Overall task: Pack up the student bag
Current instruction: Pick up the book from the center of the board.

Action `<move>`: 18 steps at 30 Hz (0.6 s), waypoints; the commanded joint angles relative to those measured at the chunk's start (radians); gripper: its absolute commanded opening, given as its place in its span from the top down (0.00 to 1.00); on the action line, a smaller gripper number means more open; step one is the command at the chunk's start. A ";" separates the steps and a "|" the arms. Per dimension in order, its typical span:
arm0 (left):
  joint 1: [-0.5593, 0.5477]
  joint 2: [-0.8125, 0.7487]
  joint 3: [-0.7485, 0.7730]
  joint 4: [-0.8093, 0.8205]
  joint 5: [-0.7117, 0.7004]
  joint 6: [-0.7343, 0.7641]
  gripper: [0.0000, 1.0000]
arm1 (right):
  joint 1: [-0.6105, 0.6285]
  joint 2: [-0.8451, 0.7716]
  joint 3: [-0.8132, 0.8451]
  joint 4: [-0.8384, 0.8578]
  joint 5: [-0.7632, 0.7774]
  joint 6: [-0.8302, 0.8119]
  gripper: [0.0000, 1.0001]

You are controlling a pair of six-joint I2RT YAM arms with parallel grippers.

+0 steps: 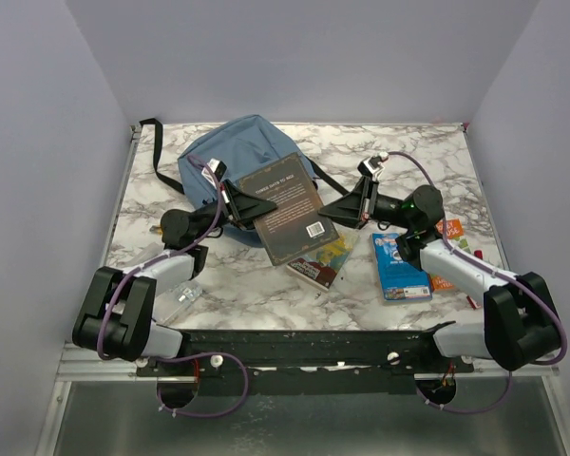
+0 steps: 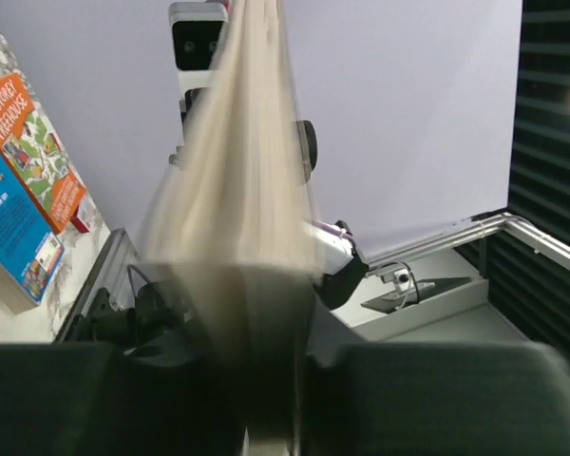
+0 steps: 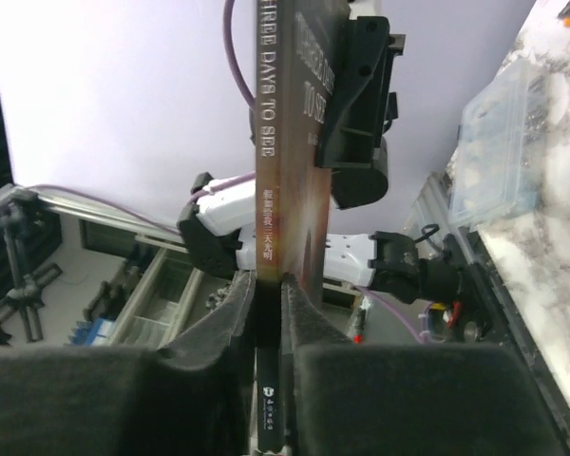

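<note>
Book [image 1: 287,204] clamped between left pincer [image 1: 241,204], right pincer [image 1: 336,215] — both reaching inward

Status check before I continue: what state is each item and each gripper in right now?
student bag: lying on the table, opening hidden behind the book.
brown book: lifted, held at both edges.
left gripper: shut on the brown book's page edge.
right gripper: shut on the brown book's spine.
blue book: flat on the table, unpacked.
orange book: flat, unpacked.
</note>
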 commanded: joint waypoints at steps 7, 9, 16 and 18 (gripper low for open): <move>-0.011 -0.027 -0.069 0.253 -0.184 -0.072 1.00 | 0.033 -0.102 -0.064 -0.156 0.154 -0.141 0.18; -0.013 -0.028 -0.071 0.243 -0.226 -0.068 1.00 | 0.065 -0.110 -0.087 -0.135 0.194 -0.126 0.12; -0.022 -0.085 -0.072 0.081 -0.329 0.038 1.00 | 0.232 -0.129 -0.126 -0.120 0.431 -0.121 0.22; -0.033 -0.130 -0.064 -0.040 -0.341 0.105 1.00 | 0.249 -0.142 -0.129 -0.130 0.487 -0.120 0.28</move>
